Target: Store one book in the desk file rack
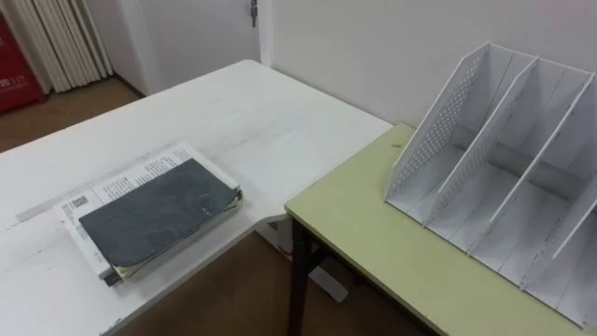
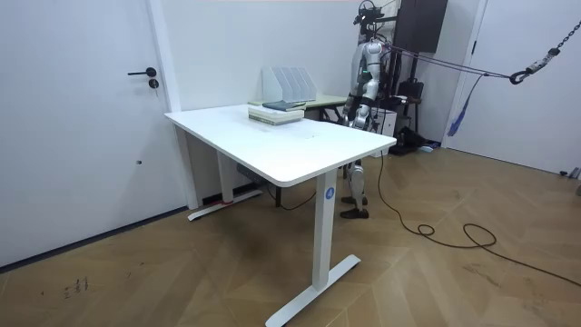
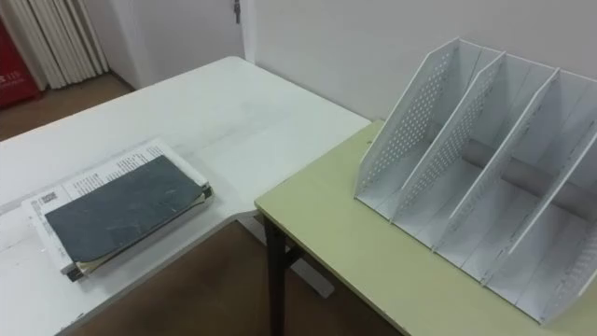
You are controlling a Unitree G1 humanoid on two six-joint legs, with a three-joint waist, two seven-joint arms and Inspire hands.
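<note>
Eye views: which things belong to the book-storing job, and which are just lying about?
Job: grey book, top of the stack on the white table; empty rack on the green desk.
Lying about: white book under the grey one, likely spare; curtain; door in the room view.

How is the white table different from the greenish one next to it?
The white table has white legs; the green desk has dark legs. The white table carries stacked books; the green desk carries a white file rack. Both have flat tops.
</note>
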